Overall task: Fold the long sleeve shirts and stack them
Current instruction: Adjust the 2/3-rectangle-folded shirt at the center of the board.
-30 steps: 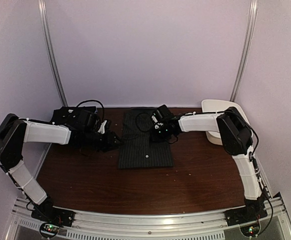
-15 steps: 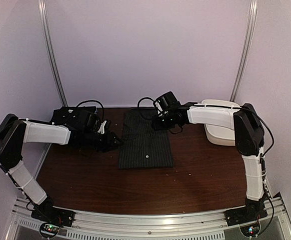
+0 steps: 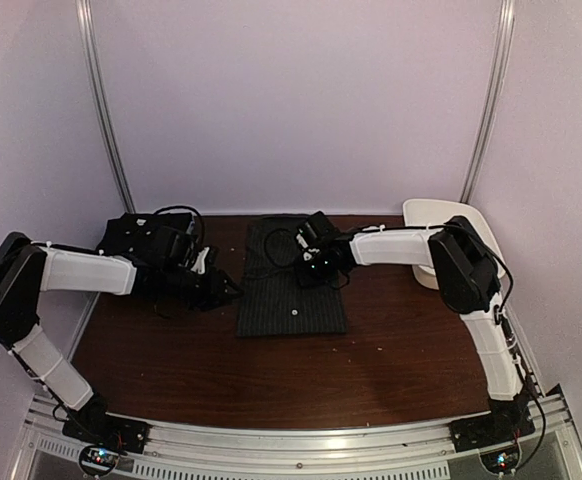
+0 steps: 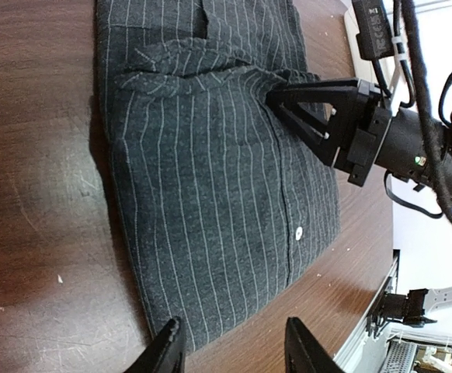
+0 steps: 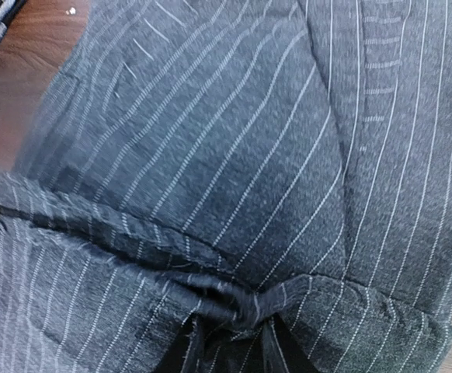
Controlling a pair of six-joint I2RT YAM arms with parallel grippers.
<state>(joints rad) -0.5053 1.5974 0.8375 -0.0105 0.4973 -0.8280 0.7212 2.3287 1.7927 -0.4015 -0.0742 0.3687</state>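
The pinstriped long sleeve shirt (image 3: 291,295) lies folded as a dark rectangle in the middle of the table, one white button (image 4: 298,231) showing. My right gripper (image 3: 308,268) is down on its far half, part open at a bunched fold of cloth across the middle (image 5: 238,299); it also shows in the left wrist view (image 4: 276,97). My left gripper (image 3: 229,290) is open and empty, low at the shirt's left edge, its fingertips (image 4: 168,350) straddling the near corner. A second dark shirt (image 3: 131,235) lies bunched at the back left, behind the left arm.
A white plastic tub (image 3: 441,225) stands at the back right, partly behind the right arm. Bare brown table (image 3: 301,380) lies between the shirt and the arm bases. Cables hang off both wrists. Walls close in the back and sides.
The right gripper rose and drew back toward the wall half a second ago, then came down forward onto the shirt's middle. The left gripper has barely moved.
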